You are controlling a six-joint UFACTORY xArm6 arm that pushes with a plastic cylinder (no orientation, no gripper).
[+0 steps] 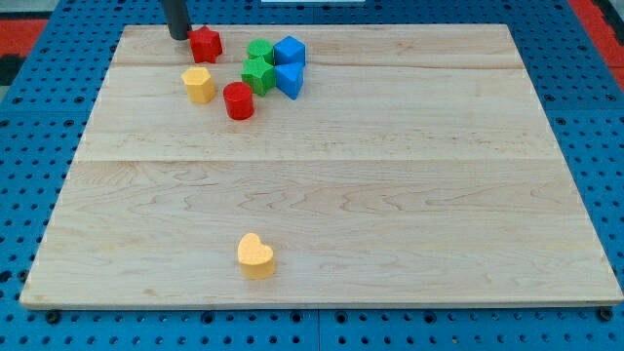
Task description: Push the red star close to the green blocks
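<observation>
The red star (206, 44) lies near the top left of the wooden board (322, 195). My tip (178, 36) stands just left of the red star, touching or nearly touching it. Two green blocks lie to the star's right: a rounded one (259, 51) and a star-like one (258, 75) just below it. The red star is a short gap away from the green blocks.
Two blue blocks (290, 51) (290, 80) sit right of the green ones. A red cylinder (239, 100) and a yellow block (199, 85) lie below the star. A yellow heart (255, 255) lies near the view's bottom.
</observation>
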